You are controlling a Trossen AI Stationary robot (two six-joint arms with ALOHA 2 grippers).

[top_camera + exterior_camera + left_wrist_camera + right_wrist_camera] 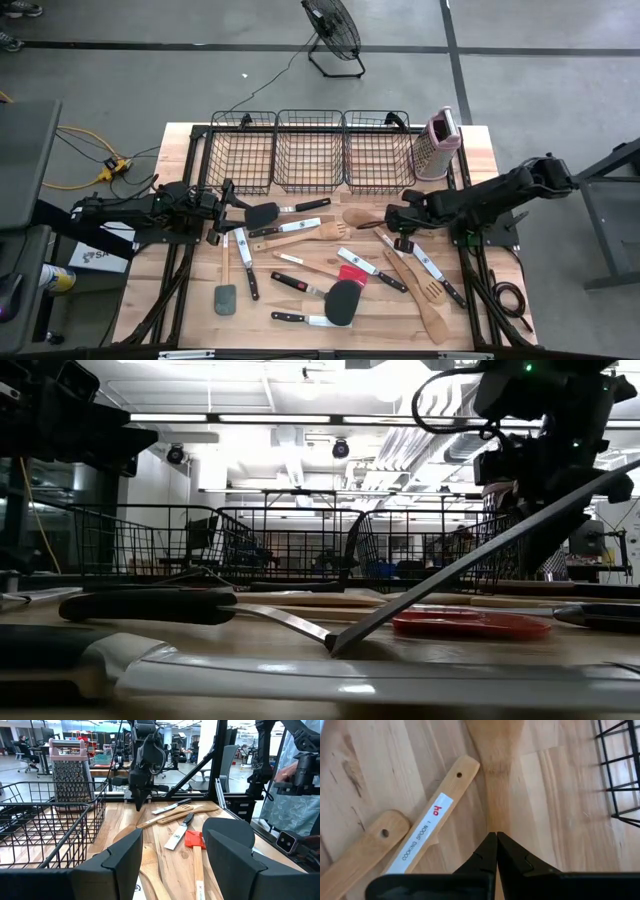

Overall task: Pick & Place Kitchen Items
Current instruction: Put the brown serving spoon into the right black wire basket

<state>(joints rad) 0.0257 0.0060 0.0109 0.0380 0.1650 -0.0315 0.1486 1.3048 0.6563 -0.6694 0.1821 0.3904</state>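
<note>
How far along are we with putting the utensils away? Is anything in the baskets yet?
Nothing looks done: the three wire baskets appear empty. In hand: the right gripper is shut, low over a wooden spoon near the right basket; whether it grips it I cannot tell. The left gripper is open beside a black spatula, holding nothing. Left: every knife, spoon and spatula on the table.

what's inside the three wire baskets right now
All three wire baskets look empty from above: only the wooden table shows through their mesh. The utensils lie on the table in front of them. The box grater stands outside, beside the rightmost one.
</note>
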